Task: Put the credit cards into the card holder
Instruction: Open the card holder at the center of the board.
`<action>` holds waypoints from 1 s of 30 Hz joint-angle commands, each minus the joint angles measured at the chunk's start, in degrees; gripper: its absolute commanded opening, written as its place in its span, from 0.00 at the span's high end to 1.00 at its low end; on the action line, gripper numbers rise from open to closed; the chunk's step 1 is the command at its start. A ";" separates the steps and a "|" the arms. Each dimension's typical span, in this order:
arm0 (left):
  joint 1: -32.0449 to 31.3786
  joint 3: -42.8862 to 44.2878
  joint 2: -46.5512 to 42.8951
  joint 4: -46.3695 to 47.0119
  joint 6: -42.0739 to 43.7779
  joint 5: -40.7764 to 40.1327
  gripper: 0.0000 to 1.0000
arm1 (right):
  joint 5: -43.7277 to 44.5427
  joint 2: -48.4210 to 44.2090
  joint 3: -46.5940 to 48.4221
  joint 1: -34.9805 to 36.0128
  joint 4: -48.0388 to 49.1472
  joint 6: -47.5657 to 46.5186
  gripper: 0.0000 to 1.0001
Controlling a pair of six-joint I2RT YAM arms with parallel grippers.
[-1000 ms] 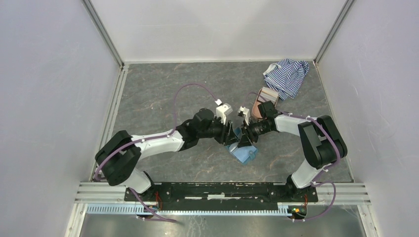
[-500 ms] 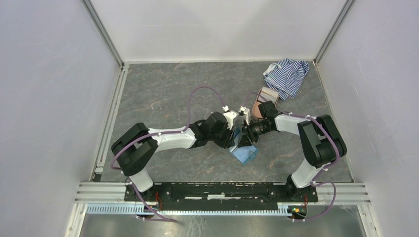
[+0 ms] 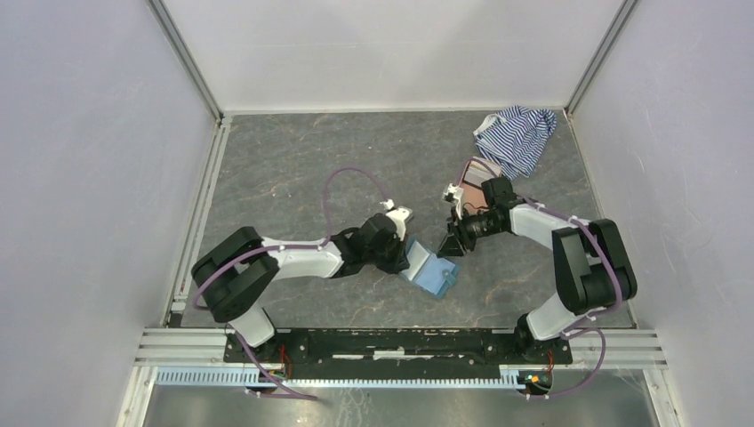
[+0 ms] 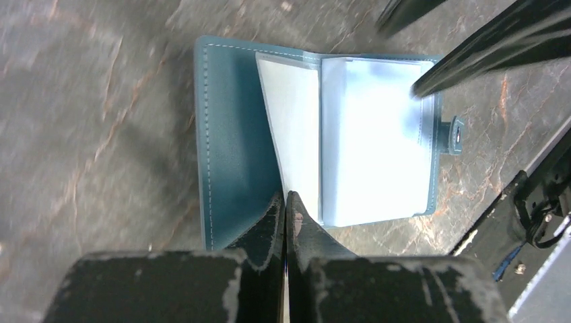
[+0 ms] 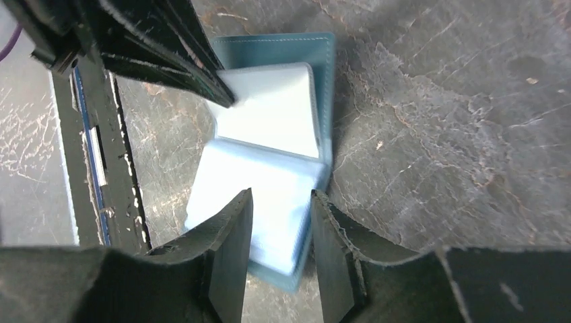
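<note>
The card holder [image 3: 432,274] lies open on the grey table between the two arms, teal cover [image 4: 229,148] down and pale blue sleeves [image 5: 269,114] up. One sleeve stands partly raised. My left gripper [image 4: 286,196] is shut, its tips touching the near edge of that raised sleeve; I cannot tell whether it pinches it. In the top view the left gripper [image 3: 407,258] sits at the holder's left edge. My right gripper [image 5: 279,202] is open and hovers over the holder's other end with nothing between its fingers, just right of it from above [image 3: 447,242]. The credit cards are out of view.
A pink case [image 3: 473,175] lies behind the right wrist, and a blue-white striped cloth [image 3: 517,138] is bunched at the back right. White walls close in the table on three sides. The arms' black base rail [image 3: 391,342] runs along the near edge.
The left gripper has shut and drawn back left, to the holder's left edge. The right gripper has moved slightly to the right. The holder now lies uncovered.
</note>
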 commanded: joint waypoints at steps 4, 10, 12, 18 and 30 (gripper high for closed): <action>-4.84 -7.92 -10.11 7.30 -17.68 -15.17 0.98 | -5.90 -3.87 1.19 -1.04 -5.90 -7.66 0.54; -11.74 -5.97 -10.16 1.98 -25.74 -30.28 0.98 | -8.40 -1.95 2.55 -0.17 -11.24 -12.77 0.54; -12.95 -5.27 -8.95 0.57 -28.84 -32.98 0.98 | -5.94 -2.97 1.87 1.31 -10.31 -12.50 0.54; -13.79 -5.29 -5.85 1.97 -35.29 -32.85 0.98 | 9.93 -9.70 -4.02 6.56 2.74 -5.90 0.46; -14.03 -11.06 -9.20 8.21 -41.40 -29.90 0.98 | 27.10 -10.96 -6.78 17.70 11.36 -1.18 0.38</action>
